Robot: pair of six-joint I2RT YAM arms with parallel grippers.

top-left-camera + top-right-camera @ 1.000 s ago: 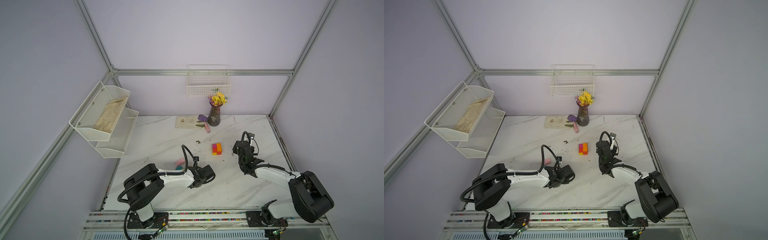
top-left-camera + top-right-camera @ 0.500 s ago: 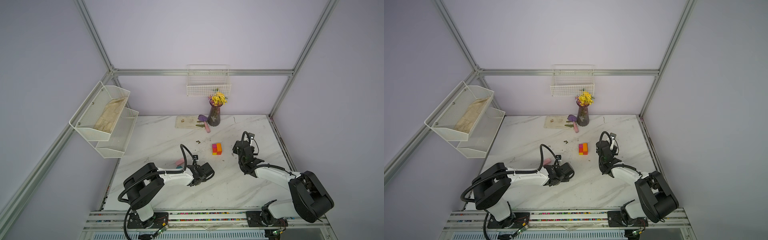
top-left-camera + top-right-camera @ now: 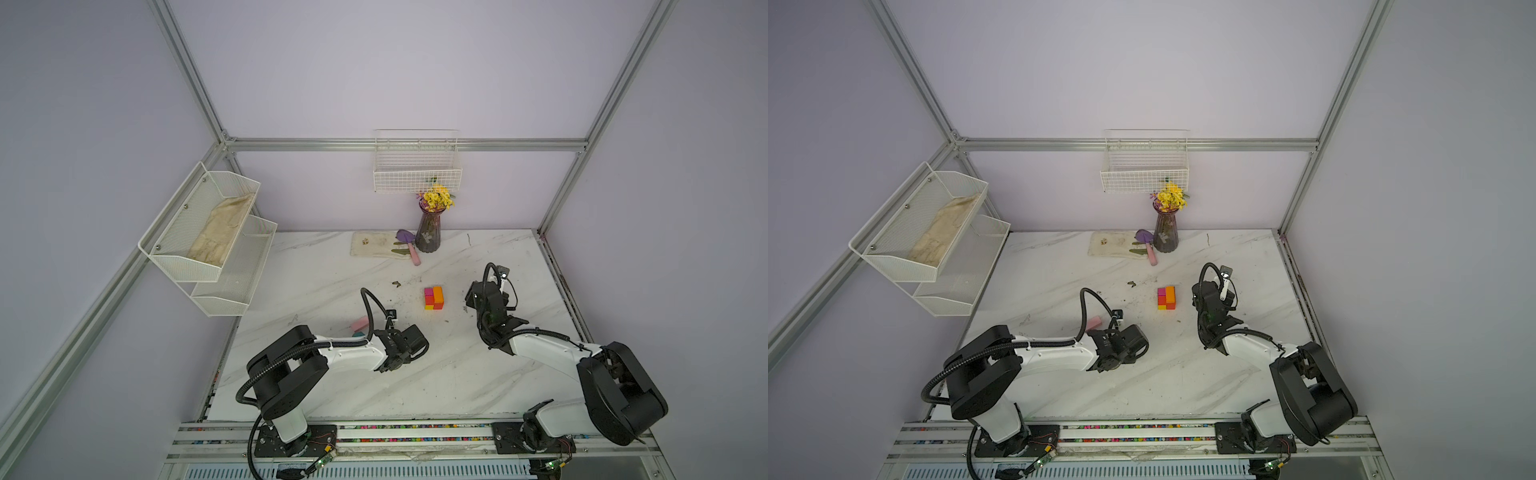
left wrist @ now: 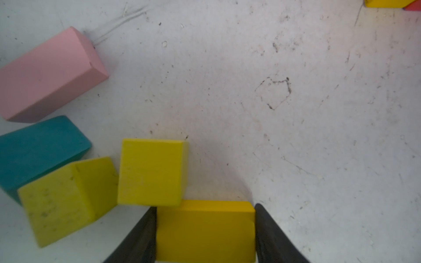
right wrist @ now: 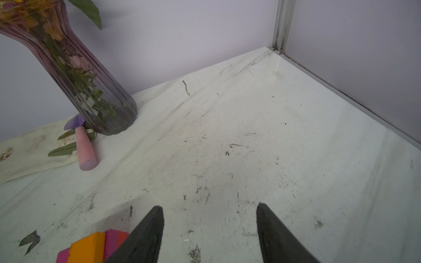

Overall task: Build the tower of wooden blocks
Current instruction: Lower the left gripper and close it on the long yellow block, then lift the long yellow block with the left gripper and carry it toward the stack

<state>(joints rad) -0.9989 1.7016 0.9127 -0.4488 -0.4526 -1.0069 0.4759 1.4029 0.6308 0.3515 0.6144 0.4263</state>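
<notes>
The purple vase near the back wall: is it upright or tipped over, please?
Upright: the vase stands on its base, yellow flowers at the top.

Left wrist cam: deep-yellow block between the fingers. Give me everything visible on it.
The deep-yellow block is a smooth, painted, wooden-looking brick with crisp edges. It is a darker yellow than the yellow cube, which looks to touch one far corner. It lies flat on the scuffed white table, and its near long side is right at the frame's edge. The left gripper straddles it, black fingers against both short ends. In both top views the gripper hides it.
</notes>
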